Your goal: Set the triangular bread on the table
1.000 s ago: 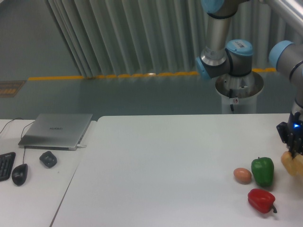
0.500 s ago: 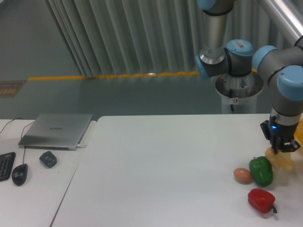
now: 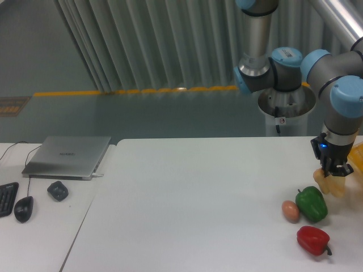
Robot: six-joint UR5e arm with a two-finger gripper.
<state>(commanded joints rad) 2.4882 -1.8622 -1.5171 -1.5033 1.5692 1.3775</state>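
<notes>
The triangular bread (image 3: 330,185) is a pale yellow-tan lump hanging just above the white table (image 3: 198,192) at its right side. My gripper (image 3: 332,173) points straight down and is shut on the bread's top. The bread hangs right behind and slightly above the green pepper (image 3: 312,203), close to it; I cannot tell whether they touch.
A brown egg (image 3: 290,211) lies left of the green pepper, and a red pepper (image 3: 312,240) lies in front of them. A yellow object (image 3: 357,156) shows at the right edge. On the narrower desk at left sit a laptop (image 3: 68,156), a mouse (image 3: 23,208) and a dark object (image 3: 58,190).
My gripper has carried the bread leftward from the right edge and slightly up, to behind the green pepper. The green pepper and egg have shifted a little.
</notes>
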